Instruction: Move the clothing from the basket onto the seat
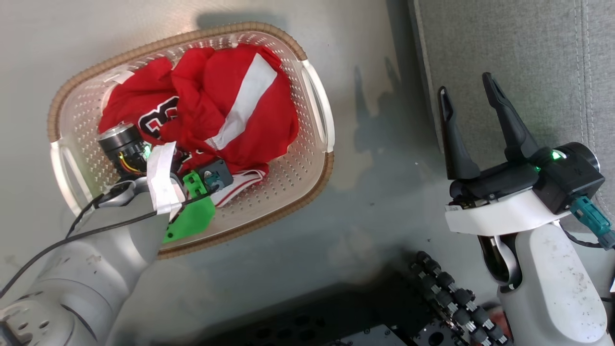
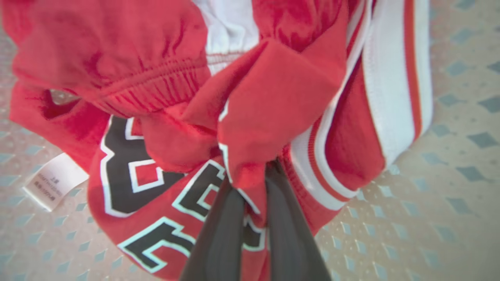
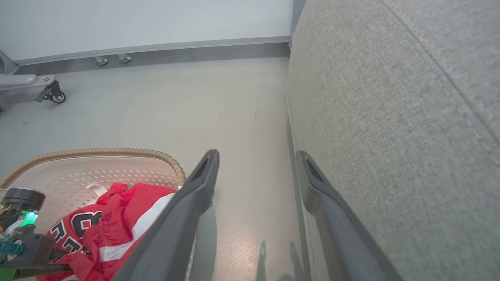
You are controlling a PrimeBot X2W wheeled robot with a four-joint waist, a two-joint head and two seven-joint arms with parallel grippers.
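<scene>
Left fingers (image 2: 222, 234) clenched on a fold of the red clothing (image 1: 230, 105) inside the basket (image 1: 307, 158); right fingers (image 1: 454, 139) spread wide, empty, above the floor (image 1: 375, 202) beside the seat (image 1: 519, 48).

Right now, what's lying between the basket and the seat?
Just a strip of bare grey floor lies between the basket and the seat, as the head and right wrist views show. The open right tool hangs by the seat's edge.

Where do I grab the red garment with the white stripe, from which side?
Pinch the crumpled fold at the top of the red white-striped fabric garment, coming down from above: it is heaped over the lettered jersey, and the walls of the cream perforated plastic basket block a sideways approach.
</scene>
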